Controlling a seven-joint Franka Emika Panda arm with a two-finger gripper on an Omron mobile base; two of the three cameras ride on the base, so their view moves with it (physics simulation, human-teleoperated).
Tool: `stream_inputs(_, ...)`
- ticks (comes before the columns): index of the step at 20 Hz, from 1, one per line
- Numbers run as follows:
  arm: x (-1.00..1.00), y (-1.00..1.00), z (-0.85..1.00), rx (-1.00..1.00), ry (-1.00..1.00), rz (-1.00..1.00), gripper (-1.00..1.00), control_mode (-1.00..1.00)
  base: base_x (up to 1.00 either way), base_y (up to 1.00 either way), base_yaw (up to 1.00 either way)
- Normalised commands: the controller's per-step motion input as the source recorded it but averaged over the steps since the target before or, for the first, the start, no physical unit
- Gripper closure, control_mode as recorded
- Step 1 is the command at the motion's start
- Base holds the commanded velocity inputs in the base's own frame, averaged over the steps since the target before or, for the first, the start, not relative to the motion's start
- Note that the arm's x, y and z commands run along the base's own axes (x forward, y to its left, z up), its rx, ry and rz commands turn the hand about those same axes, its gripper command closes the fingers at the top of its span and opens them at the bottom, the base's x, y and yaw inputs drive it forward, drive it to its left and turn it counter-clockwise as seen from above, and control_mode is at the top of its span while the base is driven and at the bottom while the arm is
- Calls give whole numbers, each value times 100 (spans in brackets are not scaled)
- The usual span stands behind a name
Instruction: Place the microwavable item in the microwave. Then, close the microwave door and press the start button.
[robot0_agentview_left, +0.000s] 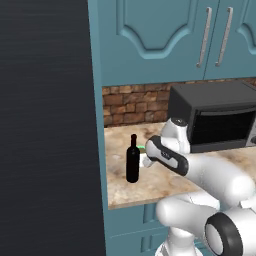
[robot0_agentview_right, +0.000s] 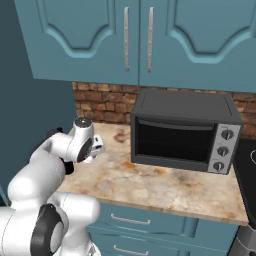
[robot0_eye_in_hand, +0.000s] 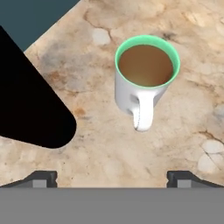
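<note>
End effector (robot0_eye_in_hand: 112, 177) wide open, empty, above mug (robot0_eye_in_hand: 142, 81) on bench (robot0_eye_in_hand: 100, 144); likely light, rigid, spillable, so grip rim or body upright.

Marbled beige counter (robot0_agentview_right: 150, 187), dark countertop oven (robot0_agentview_right: 185, 131), black wine bottle (robot0_agentview_left: 132, 160), white green-rimmed mug (robot0_eye_in_hand: 144, 78) of brown liquid

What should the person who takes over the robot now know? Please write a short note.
Hand: open, holding nothing, above the counter and short of the mug.
Mug: upright on the counter, full of brown drink, handle turned toward the hand. A dark bottle stands beside it.
Done: nothing yet; the mug is not grasped.
Left: grasp the mug, put it in the microwave, close the door, press start.
</note>
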Motion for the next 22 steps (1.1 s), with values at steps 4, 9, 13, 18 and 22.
stream_inputs(4, 16, 7, -7, 0, 0, 0, -100, -100, 0, 0, 0)
stream_inputs(9, 14, 0, -24, 0, 0, 0, -100, -100, 0, 0, 0)
stream_inputs(13, 27, 0, -21, 0, 0, 0, -100, -100, 0, 0, 0)
stream_inputs(18, 22, 0, -12, 2, 0, 0, -100, -100, 0, 0, 0)
stream_inputs(22, 17, 0, -5, 3, 0, 1, -100, -100, 0, 0, 0)
